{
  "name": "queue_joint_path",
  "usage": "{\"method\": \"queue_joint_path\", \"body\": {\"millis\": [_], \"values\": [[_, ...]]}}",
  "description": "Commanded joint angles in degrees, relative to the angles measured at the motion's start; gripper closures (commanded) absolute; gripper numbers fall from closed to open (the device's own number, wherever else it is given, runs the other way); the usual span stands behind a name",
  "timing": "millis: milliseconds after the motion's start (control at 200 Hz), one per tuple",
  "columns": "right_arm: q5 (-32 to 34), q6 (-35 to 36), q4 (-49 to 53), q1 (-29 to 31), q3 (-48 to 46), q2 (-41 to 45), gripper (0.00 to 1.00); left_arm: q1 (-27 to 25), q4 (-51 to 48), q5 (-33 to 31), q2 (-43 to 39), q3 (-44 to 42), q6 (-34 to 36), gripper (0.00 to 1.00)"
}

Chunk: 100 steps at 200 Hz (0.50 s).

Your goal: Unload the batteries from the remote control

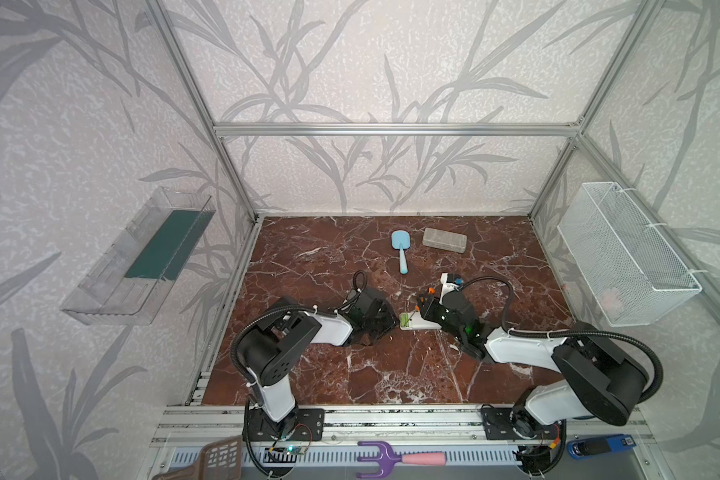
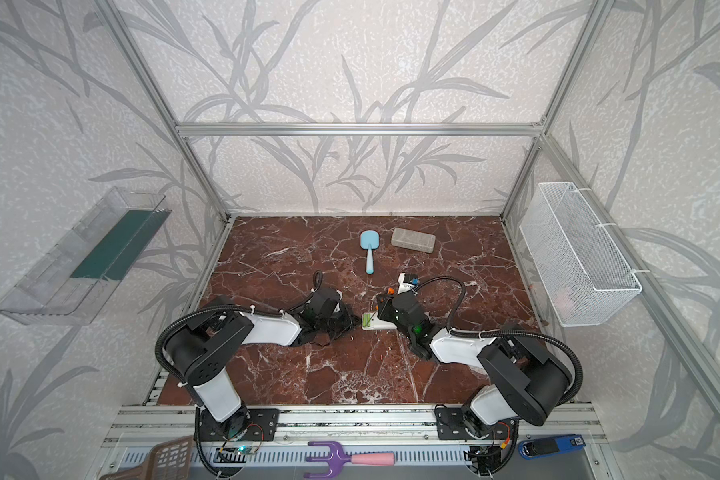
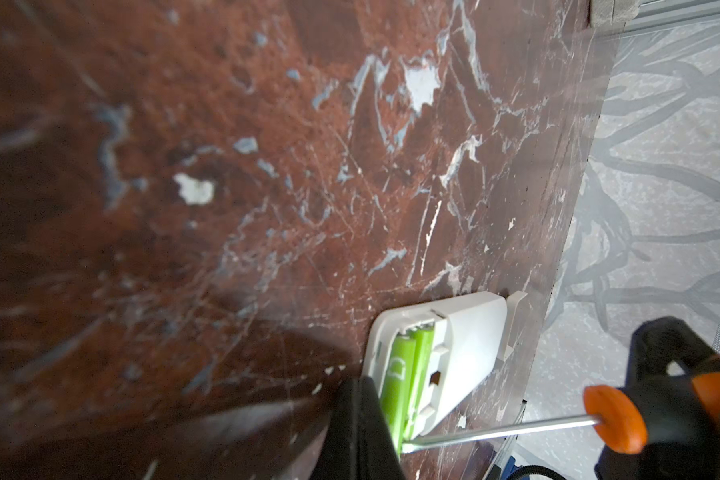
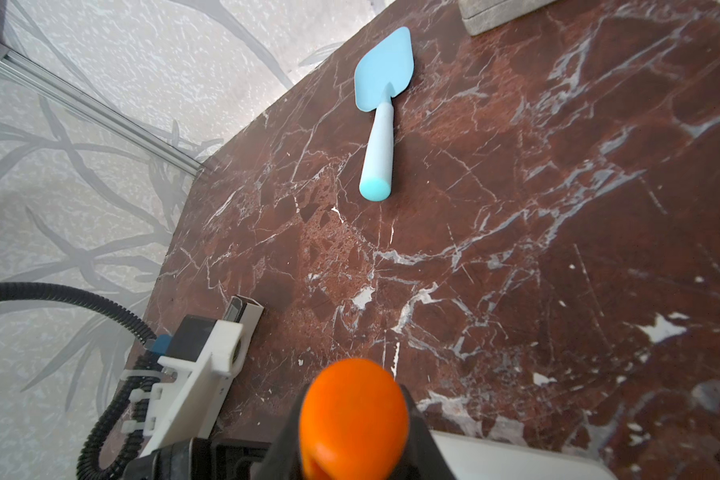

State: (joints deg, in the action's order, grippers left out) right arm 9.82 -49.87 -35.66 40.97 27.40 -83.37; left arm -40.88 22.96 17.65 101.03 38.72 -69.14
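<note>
Now both batteries (image 3: 404, 374) sit in the remote (image 3: 470, 332) bay; left hand (image 1: 391, 322) together; right hand (image 1: 425, 303) clamps screwdriver (image 3: 495, 432).

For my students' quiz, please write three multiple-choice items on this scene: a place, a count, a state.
1. Where are the batteries? A in the remote control's open compartment; B on the tabletop; C in the wire basket.
2. How many batteries show? A one; B two; C four.
3. The right gripper is: A open; B shut on the screwdriver; C out of view.
Key: 1A, they lie in the compartment; 2B, two green cylinders side by side; 3B, it clamps the handle.
</note>
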Motion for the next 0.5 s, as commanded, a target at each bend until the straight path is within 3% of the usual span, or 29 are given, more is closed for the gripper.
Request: {"method": "queue_joint_path", "body": {"millis": [0,495], "values": [[1.34,0.86,-0.28,0.14,-0.28,1.99,1.00,-0.69,-6.09,-1.04,2.39,-2.07,-0.36,0.97],[2.23,5.69,1.60,0.65,2.87,0.39,1.00,-0.69,-5.86,-1.13,2.44,-2.42,-0.44,0.97]]}}
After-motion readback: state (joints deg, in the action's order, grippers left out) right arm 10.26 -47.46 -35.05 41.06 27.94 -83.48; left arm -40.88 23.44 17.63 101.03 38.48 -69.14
